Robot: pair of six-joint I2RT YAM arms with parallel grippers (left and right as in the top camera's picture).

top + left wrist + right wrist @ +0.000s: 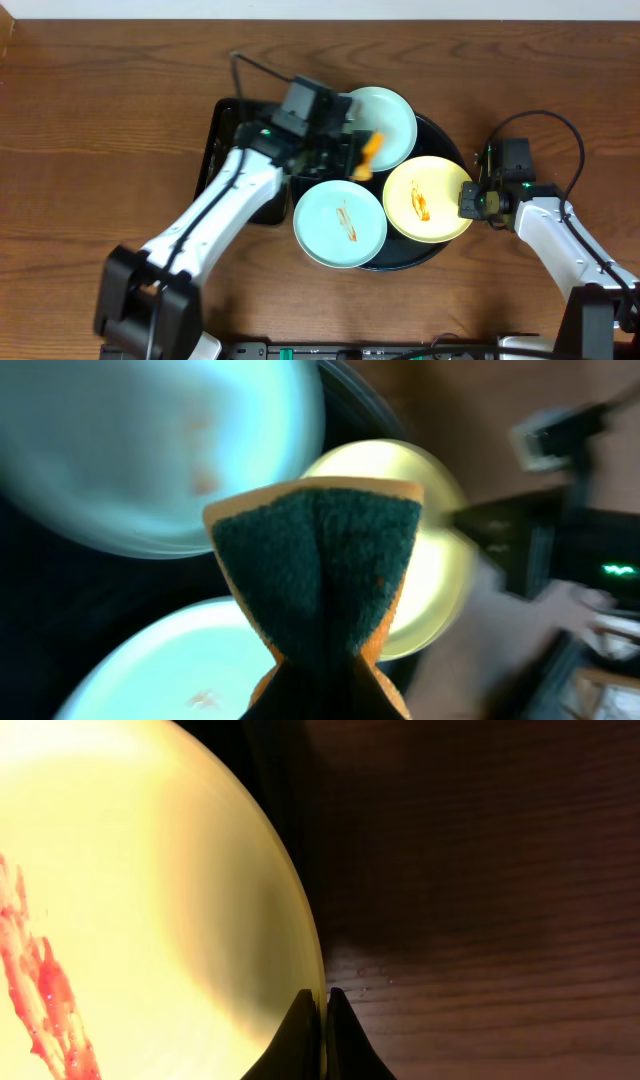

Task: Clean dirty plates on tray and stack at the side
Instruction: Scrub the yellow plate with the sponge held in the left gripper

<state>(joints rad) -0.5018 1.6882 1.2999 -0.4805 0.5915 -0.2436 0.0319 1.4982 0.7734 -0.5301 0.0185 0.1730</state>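
Three plates lie on the round black tray [440, 255]: a mint-blue one [385, 118] at the back, a mint-blue one [340, 223] with a sauce smear at the front, and a yellow one [425, 198] with an orange-red smear on the right. My left gripper [358, 155] is shut on an orange sponge [370, 153] with a dark green scrub face [318, 575], held above the tray between the plates. My right gripper [467, 200] is shut on the yellow plate's right rim [305, 960].
A rectangular black tray [222, 150] lies left of the round tray, partly under my left arm. Bare wooden table [100, 120] surrounds both trays.
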